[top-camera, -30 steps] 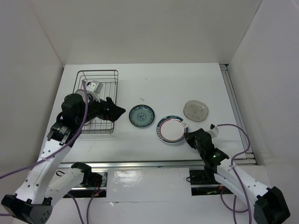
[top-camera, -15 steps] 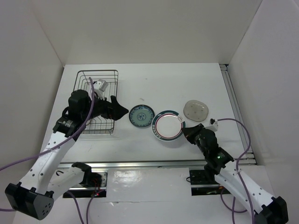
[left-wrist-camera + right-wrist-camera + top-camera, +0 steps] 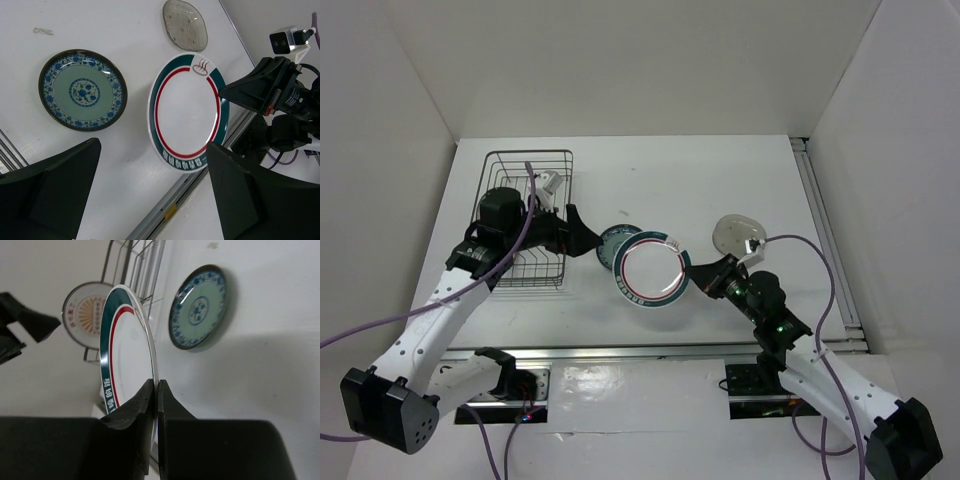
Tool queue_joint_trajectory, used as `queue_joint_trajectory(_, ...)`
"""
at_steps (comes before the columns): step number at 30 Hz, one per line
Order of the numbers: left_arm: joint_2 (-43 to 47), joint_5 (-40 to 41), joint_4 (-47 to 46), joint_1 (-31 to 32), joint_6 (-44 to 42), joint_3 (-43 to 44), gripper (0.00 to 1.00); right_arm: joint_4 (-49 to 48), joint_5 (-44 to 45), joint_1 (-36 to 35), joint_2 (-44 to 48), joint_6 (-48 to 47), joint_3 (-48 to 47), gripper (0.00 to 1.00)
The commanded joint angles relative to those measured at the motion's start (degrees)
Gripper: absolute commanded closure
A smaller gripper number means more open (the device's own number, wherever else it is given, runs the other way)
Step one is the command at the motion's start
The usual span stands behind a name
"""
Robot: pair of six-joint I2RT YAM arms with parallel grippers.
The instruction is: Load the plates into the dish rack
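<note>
Right end effector [image 3: 155, 390] has its two fingers pressed together on the rim of the white plate [image 3: 653, 272], pinching that plate at its right edge. This plate has a dark green band, a thin red ring inside it, a small red mark at one point of the band and white lettering opposite. It is lifted and tilted, its face turned toward the left arm, and the right wrist view shows it nearly edge-on.

Left end effector [image 3: 578, 232] has its fingers spread wide with nothing between them. It hangs just beside the right side of the dish rack [image 3: 545, 160], pointing at the held plate but apart from it.

Beneath and between the two lies the teal plate [image 3: 82, 90], flat on the counter [image 3: 670, 180], with a dark rim and blue flower pattern. From above, the white plate partly covers it.

An orange sunburst plate [image 3: 87, 315] stands upright in the dark wire rack, which sits in the far left part of the counter, close to the left wall [image 3: 390, 150]. A grey dish [image 3: 738, 232] rests flat behind the right end effector. White walls close the counter on three sides, and a metal rail [image 3: 620, 352] runs along its near edge.
</note>
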State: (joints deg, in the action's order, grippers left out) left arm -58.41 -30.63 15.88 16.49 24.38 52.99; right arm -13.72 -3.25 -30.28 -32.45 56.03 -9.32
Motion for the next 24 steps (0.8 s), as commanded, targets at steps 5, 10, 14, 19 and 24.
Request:
queue_joint_trajectory(5, -1.1, 0.9, -1.3, 0.2, 0.1, 0.4, 0.0, -24.2, -8.9, -2.7, -7.1, -3.8, -1.6, 1.0)
queue_joint_trajectory(10, -2.4, 0.9, -0.7, 0.2, -0.4, 0.4, 0.0, -31.5, -11.2, -3.7, -12.4, -4.4, -3.3, 1.0)
queue_joint_trajectory(14, -2.4, 0.2, -0.7, 0.2, -0.4, 0.4, 0.01, -35.2, -11.7, -5.0, -17.0, -5.1, -5.4, 1.0)
queue_joint_trajectory(19, -2.4, -1.4, -0.7, 0.2, -0.9, 0.4, 0.05, -36.3, -10.0, -6.2, -20.6, -7.9, -8.9, 1.0)
queue_joint_trajectory(24, -2.9, -4.8, -0.7, 0.2, -1.4, 0.4, 0.3, -38.0, -8.8, -7.4, -24.2, -8.6, -10.8, 1.0)
